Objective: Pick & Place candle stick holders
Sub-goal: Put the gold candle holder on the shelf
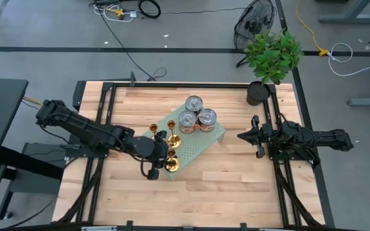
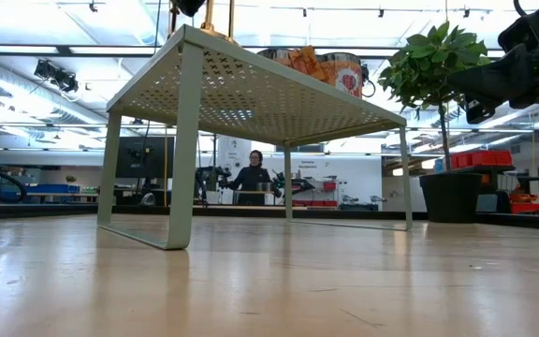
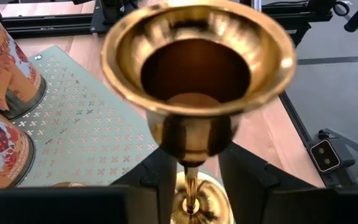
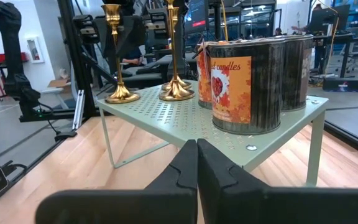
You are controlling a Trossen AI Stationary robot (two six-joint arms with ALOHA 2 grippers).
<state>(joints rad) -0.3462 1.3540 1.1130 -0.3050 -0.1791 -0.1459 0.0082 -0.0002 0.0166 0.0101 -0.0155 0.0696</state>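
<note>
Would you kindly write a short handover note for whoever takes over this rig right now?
Left gripper: open, fingers either side of the third candle holder's stem, apparently just released.
Right gripper: shut, empty, waiting at the table's right side.
Things: two candle holders stand upright on the green shelf beside the cans; the third stands upright at the shelf's corner.
Done: all three appear to be placed.
Left: back the left arm away without tipping the third.
</note>
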